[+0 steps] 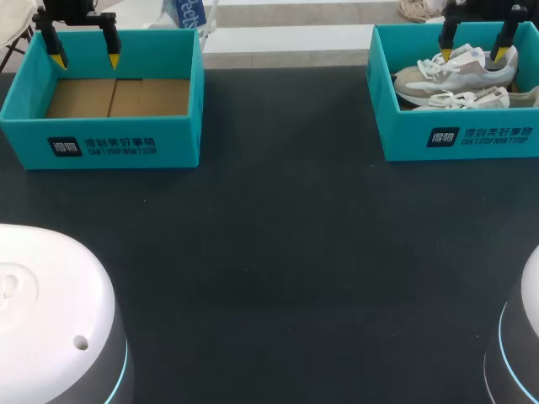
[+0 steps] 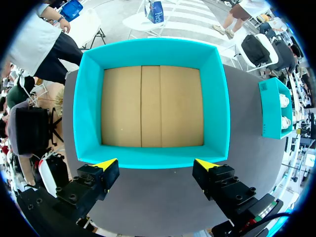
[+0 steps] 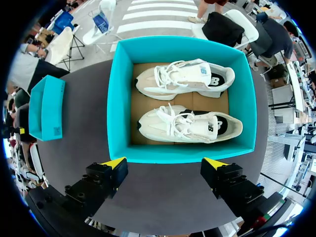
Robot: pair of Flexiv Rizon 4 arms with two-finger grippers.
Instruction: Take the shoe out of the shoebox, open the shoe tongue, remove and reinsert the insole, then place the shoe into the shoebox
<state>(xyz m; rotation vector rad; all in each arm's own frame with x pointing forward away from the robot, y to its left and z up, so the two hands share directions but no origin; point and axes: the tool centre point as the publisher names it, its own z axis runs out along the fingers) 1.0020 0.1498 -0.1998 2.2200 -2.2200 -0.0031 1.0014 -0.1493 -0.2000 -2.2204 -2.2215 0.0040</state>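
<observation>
**Hovering over the boxes, both grippers wide open**

Here we go: the right gripper (image 1: 472, 53) hangs over the right-hand teal cardboard shoebox (image 1: 459, 135), its yellow-tipped fingers spread wide and gripping nothing. The shoes are inside, lying side by side on the brown cardboard floor. The nearer cream-and-white lace-up sneaker (image 3: 190, 126) lies along the wall closest to the gripper. The farther cream-and-white lace-up sneaker (image 3: 185, 79) lies just behind it, and I cannot tell whether the two touch. Both point their toes toward the other box. White laces criss-cross over the tongues, beige panels run along the toes and sides, and dark lining shows at the heel openings. Across the way, the left gripper (image 1: 85, 60) hangs over the left-hand teal cardboard shoebox (image 1: 101, 143), fingers just as parted and holding nothing. That box shows its brown cardboard floor. The two boxes stand well apart along the far edge of the black tabletop (image 1: 269, 252).
</observation>
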